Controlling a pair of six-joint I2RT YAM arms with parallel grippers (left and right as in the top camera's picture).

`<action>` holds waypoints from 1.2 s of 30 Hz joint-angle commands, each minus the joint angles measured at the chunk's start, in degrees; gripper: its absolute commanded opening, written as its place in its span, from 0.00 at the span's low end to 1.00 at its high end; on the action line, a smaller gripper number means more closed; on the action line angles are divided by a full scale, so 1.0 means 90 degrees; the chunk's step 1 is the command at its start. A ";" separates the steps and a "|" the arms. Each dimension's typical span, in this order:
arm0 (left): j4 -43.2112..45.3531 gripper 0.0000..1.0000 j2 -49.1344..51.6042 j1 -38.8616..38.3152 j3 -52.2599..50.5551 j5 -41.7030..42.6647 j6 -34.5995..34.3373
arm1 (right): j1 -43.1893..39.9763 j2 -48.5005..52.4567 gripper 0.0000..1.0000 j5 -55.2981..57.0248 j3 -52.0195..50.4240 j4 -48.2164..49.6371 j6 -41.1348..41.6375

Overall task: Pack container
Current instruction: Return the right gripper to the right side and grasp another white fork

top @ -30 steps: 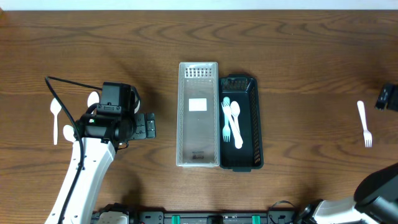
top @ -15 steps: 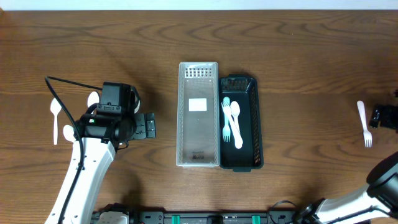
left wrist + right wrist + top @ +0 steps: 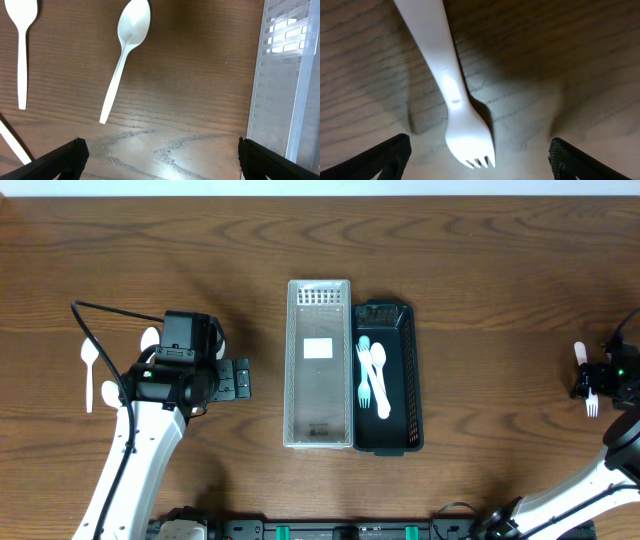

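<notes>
1. Centrally, we find two containers touching side by side on the table [image 3: 480, 260]: a clear container [image 3: 318, 395] and, on its right in the overhead view, a black container [image 3: 408, 380].
2. Through the clear container we see only a white label [image 3: 318, 348] on its floor.
3. We count a pale blue fork [image 3: 361, 375] and a white spoon [image 3: 380, 385] lying across each other in the black container (whether a third piece lies with them we cannot tell).
4. Loose on the wood we count one white fork [image 3: 452, 85] at the far right and, at the far left, four white spoons, all well apart from the containers.
5. Our right gripper [image 3: 480, 150] hangs low over the white fork, jaws spread, one finger on either side of the tines and neither touching them.
6. Our left gripper [image 3: 160, 157] sits between the spoons and the clear container with its jaws wide and only bare table between them.
</notes>
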 commanded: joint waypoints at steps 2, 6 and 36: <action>0.0005 0.98 0.0007 0.0002 0.0070 -0.0032 -0.0056 | 0.0012 0.0058 0.89 0.0051 -0.0034 0.0066 -0.0148; 0.0005 0.98 0.0007 0.0002 0.0070 -0.0029 -0.0053 | 0.0012 0.0075 0.88 0.0049 -0.0051 0.0039 -0.0182; 0.0002 0.98 0.0007 0.0002 0.0070 -0.0029 -0.0053 | 0.0444 0.0165 0.45 -0.0250 -0.0379 0.0425 -0.0236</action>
